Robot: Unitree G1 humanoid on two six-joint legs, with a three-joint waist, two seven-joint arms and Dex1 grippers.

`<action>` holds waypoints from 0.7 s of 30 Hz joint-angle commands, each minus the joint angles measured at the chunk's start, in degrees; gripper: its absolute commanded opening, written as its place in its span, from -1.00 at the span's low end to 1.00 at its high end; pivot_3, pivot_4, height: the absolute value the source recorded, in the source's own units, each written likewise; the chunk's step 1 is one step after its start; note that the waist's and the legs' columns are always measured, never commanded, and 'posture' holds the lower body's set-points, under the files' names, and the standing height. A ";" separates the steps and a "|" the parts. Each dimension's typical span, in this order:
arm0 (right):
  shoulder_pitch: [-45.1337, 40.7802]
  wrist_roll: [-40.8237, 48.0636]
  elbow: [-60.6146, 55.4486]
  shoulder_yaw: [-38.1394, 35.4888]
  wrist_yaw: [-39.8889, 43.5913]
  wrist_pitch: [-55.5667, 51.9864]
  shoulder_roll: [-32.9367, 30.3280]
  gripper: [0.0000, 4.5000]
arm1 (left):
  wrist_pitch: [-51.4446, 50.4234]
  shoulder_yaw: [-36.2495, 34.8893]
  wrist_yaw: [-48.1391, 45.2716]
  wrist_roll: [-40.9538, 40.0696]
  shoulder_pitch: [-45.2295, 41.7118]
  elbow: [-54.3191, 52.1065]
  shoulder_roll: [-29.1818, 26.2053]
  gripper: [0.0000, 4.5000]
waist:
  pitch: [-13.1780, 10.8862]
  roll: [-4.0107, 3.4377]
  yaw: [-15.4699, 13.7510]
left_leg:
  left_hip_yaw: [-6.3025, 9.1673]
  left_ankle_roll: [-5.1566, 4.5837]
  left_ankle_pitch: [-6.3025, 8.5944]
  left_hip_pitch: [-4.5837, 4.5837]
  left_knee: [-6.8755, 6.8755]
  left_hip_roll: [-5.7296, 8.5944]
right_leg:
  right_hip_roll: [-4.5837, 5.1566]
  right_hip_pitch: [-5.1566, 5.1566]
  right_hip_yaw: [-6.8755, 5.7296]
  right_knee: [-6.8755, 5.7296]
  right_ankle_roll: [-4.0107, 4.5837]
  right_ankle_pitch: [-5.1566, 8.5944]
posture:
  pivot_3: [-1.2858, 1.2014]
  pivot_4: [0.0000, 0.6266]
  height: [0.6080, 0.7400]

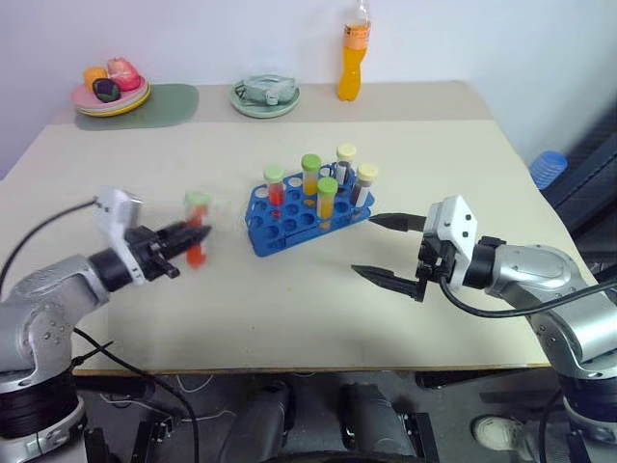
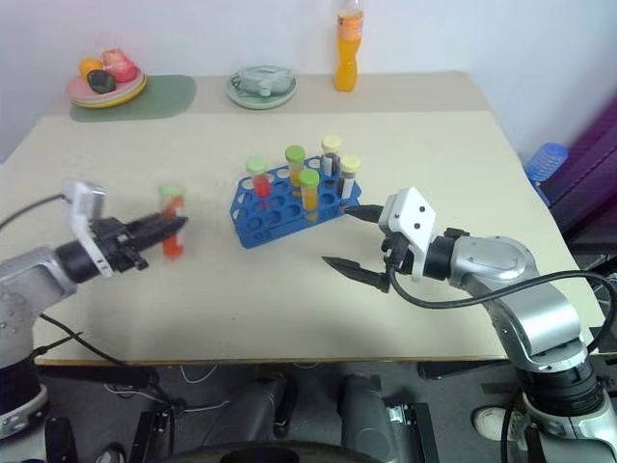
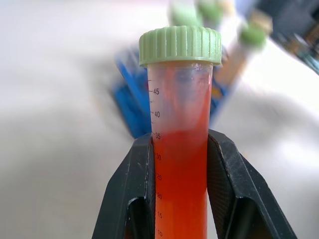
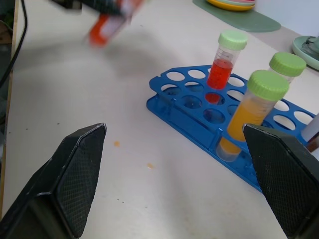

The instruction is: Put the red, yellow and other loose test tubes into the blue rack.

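At the left middle of the frame, the left gripper (image 1: 188, 236) is clamped on a red test tube (image 1: 197, 241) beside the blue rack (image 1: 289, 214), the right gripper (image 1: 386, 249) gapes wide, and the tube could bump the standing tubes going in.

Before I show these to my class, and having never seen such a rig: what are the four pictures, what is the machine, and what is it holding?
It is a two-armed robot. Two pictures look down from its head; the other two come from cameras on its wrists. On the table stands a blue rack with five capped tubes in it. The left claw is shut on a red tube with a green cap, held above the table. The right claw is open and empty, beside the rack. At the back stand two dishes and an orange bottle.
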State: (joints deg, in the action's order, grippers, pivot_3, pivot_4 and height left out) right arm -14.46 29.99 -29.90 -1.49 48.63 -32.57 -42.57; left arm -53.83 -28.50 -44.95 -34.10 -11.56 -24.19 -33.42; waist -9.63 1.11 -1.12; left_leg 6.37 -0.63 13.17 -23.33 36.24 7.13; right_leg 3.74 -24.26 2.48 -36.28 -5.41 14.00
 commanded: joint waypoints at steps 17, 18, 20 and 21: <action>8.44 -1.04 -4.16 -6.65 -1.42 2.40 -2.27 1.00 | 68.37 21.69 -3.95 18.05 -3.83 25.96 18.16 -0.66 | 0.01 -0.01 0.22 | -0.06 -0.29 -0.02 -0.07 -0.09 -0.01 | 0.00 -0.08 0.00 0.13 -0.32 -0.20 | 0.03 -0.52 1.00; 8.99 -0.81 -4.65 -7.25 -1.77 2.04 -2.32 1.00 | 70.68 22.39 -3.33 19.30 -4.97 28.63 18.68 -0.66 | 0.01 -0.01 0.22 | -0.07 -0.29 -0.02 -0.07 -0.08 -0.01 | -0.01 -0.08 0.00 0.13 -0.35 -0.21 | 0.03 -0.52 1.00; 9.74 -0.60 -5.39 -8.05 -2.25 1.56 -2.45 1.00 | 73.79 23.50 -2.19 20.97 -6.90 32.90 19.59 -0.66 | 0.01 -0.01 0.26 | -0.06 -0.29 -0.02 -0.07 -0.07 -0.01 | -0.03 -0.08 0.00 0.12 -0.36 -0.22 | 0.03 -0.52 1.00; 10.10 -0.49 -5.72 -8.37 -2.43 1.37 -2.49 1.00 | 75.53 24.16 -1.44 22.16 -7.75 34.92 19.86 -0.66 | 0.01 -0.01 0.27 | -0.06 -0.29 -0.02 -0.06 -0.07 -0.01 | -0.03 -0.08 0.00 0.12 -0.37 -0.23 | 0.03 -0.52 1.00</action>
State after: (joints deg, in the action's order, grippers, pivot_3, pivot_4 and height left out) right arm -4.41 28.87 -33.15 -7.87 46.66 -31.46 -44.23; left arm 18.12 -5.02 -47.59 -13.46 -17.91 9.48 -13.77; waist -9.62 1.10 -0.86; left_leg 6.30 -0.92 13.15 -23.40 36.17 7.12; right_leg 3.72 -24.34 2.48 -36.16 -5.79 13.77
